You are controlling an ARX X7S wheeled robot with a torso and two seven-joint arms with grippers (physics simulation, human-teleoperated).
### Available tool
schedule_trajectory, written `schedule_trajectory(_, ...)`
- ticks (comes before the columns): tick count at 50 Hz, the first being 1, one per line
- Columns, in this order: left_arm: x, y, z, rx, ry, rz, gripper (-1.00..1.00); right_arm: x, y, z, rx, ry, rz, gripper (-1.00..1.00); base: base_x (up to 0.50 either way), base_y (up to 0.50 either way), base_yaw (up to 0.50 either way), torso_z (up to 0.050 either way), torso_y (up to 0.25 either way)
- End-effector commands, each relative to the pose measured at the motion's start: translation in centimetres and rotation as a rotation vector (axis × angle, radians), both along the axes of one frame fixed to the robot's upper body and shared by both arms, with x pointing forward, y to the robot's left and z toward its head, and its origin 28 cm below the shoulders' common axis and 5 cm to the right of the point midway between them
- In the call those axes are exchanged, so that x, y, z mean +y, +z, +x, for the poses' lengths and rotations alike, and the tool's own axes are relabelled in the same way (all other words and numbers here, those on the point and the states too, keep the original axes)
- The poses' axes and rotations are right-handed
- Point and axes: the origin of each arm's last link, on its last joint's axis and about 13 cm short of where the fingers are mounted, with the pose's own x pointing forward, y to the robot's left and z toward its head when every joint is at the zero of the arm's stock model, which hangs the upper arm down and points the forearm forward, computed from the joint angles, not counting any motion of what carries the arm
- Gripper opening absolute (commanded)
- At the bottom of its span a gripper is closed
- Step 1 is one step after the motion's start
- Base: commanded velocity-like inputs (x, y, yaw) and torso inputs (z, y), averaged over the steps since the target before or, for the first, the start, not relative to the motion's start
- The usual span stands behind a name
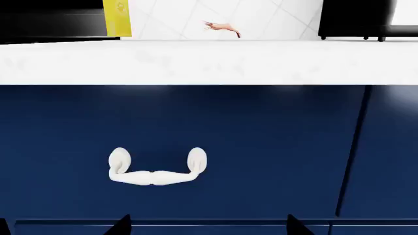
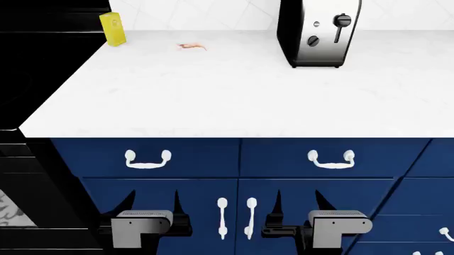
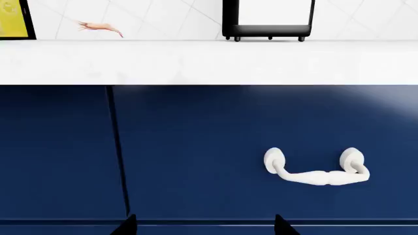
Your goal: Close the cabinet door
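Hovering wide open (both), left gripper (image 2: 152, 199) and right gripper (image 2: 296, 199) face cabinet doors (image 2: 163, 212).

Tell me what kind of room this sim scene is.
Most likely a kitchen: a white countertop over navy drawers and cabinet doors with white handles, a black and steel toaster at the back, and what looks like a shrimp lying on the counter near a yellow box.

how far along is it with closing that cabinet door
Done: nothing that shows. At the head view's right edge blue drawers sit closed, flush with the cabinet front. In hand: nothing; the left gripper and right gripper hover open before the middle doors, touching nothing. Left: reach the open door and push it shut.
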Motion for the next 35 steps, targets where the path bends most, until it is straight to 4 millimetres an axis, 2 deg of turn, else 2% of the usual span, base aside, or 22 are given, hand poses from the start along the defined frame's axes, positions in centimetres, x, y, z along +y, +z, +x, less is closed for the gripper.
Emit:
schedule_trajectory(1, 0.01, -0.03, 0.04, -0.005, -0.001, 0.004, 1.00, 0.01, 0.02, 0.00, -0.001, 0.001, 0.000, 1.00, 0.00, 0.00, 0.00, 0.000, 0.000)
schedule_trajectory(35, -0.08, 0.04, -0.22, -0.046, -0.028, 0.023, 1.00, 0.07, -0.30, -0.15, 0.002, -0.011, 0.002, 1.00, 0.00, 0.00, 0.00, 0.001, 0.000)
